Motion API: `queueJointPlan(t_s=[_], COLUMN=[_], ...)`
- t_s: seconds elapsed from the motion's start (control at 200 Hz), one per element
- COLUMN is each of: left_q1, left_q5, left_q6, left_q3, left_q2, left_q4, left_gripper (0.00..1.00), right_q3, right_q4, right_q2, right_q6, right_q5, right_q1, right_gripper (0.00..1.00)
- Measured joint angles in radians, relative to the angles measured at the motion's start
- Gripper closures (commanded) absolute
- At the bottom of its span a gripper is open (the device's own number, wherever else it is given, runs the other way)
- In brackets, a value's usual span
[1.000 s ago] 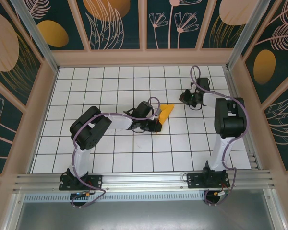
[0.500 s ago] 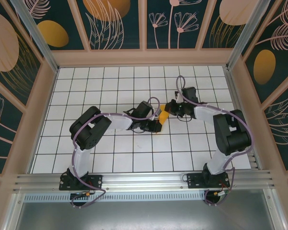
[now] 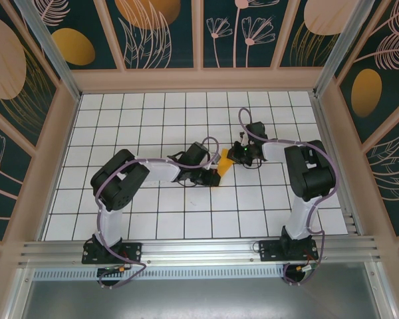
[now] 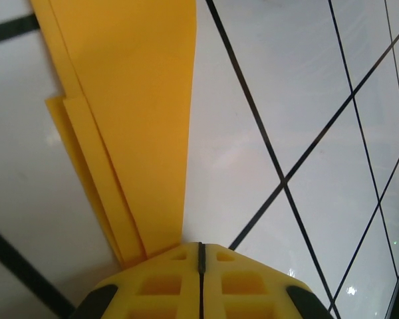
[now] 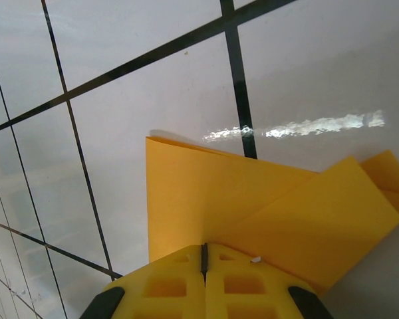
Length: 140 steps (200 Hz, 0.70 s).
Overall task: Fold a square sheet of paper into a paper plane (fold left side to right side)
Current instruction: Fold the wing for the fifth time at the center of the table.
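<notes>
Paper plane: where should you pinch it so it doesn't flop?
Probably its narrow end, where the folded layers of the paper plane stack and look stiffest. Come in low and edge-on along the floor, since it lies nearly flat; the left gripper is shut over that end, not pinching it.

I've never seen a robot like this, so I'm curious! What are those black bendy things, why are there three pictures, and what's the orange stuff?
The bendy things are two robot arms bolted to a white tiled table. Each ends in a two-finger pincher called a gripper. The big picture looks down from above. The other two come from small cameras on the arms' wrists, so the yellow blocks there are the fingers up close. The orange stuff is a folded orange paper between the arms. The left gripper is shut and seems to rest on its edge. The right gripper is shut too, right at the paper. I can't tell whether it touches it.
</notes>
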Motion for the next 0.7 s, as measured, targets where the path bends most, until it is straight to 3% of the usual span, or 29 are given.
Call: queueJointPlan(t_s=[0.39,0.56,0.701], left_q1=[0.002,0.010,0.011], left_q5=[0.003,0.024,0.046], left_q6=[0.013,0.013,0.014], left_q3=[-0.079,-0.029,0.038], left_q2=[-0.088,-0.123,-0.126], left_q4=[-0.080,-0.127,-0.123], left_gripper=[0.92,0.91,0.84], right_q3=[0.006,0.006,0.006], right_q4=[-0.011,-0.011,-0.011], right_q2=[0.002,0.002,0.002], right_q6=[0.000,0.000,0.000], right_q5=[-0.003,-0.003,-0.003], right_q1=[0.000,0.000,0.000], right_gripper=[1.00,1.00,1.00])
